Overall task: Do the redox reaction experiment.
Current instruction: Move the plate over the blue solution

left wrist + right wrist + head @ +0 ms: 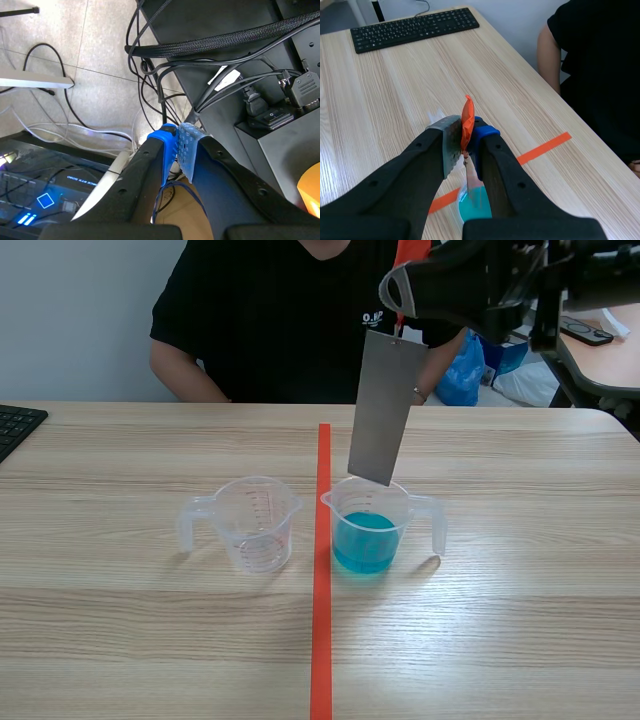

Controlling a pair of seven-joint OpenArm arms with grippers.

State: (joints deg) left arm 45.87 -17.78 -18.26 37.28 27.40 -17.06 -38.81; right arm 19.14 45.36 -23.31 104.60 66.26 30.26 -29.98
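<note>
A grey metal plate (pixel 384 408) hangs by its orange tab (pixel 466 122) from my right gripper (pixel 404 290), which is shut on the tab high above the table. The plate's lower edge sits at the rim of the clear measuring cup with blue liquid (pixel 369 528), just right of the orange tape line. An empty clear measuring cup (pixel 252 522) stands left of the line. In the right wrist view the blue liquid (pixel 472 209) shows below the fingers. My left gripper (pixel 177 145) is shut on nothing, off the table, pointing at floor cables.
A person in a black shirt (pixel 290 320) sits across the table. A black keyboard (pixel 15 427) lies at the table's left edge, also visible as keyboard (pixel 412 27). Blue bags and a side desk stand at the back right.
</note>
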